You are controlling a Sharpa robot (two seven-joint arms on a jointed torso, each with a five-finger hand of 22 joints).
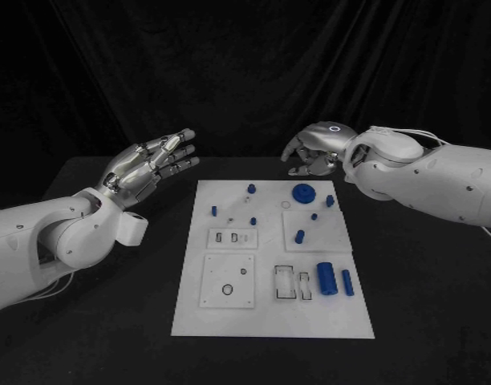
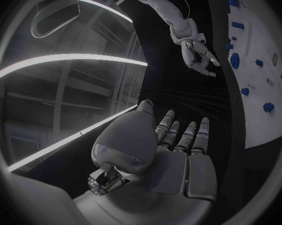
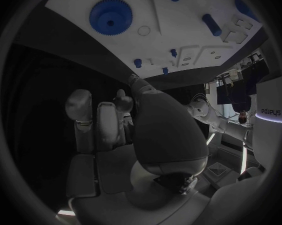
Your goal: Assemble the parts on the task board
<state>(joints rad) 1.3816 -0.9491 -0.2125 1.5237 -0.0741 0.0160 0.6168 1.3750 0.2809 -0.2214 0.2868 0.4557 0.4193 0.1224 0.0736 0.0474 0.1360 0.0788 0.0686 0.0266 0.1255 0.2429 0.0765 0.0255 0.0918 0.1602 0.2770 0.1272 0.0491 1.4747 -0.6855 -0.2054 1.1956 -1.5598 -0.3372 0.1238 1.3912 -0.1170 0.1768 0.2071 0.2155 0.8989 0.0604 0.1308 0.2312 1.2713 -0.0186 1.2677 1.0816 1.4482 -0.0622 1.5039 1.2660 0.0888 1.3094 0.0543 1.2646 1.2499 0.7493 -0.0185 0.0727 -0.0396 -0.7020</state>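
My left robot hand (image 1: 153, 164) is released, my right robot hand (image 1: 315, 150) curled empty, so I should lower squarely onto the gear (image 1: 303, 192).

The left hand (image 1: 153, 164) is raised beyond the far left corner of the task board (image 1: 272, 321), fingers straight and apart (nothing in it). The right hand (image 1: 318, 150) hangs beyond the board's far right corner, fingers curled downward, empty.

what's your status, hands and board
Left hand open, fingers spread, off the board's far left corner. Right hand empty, fingers curled, beyond the far edge. Task board untouched, blue gear lying loose. Nothing in the way.
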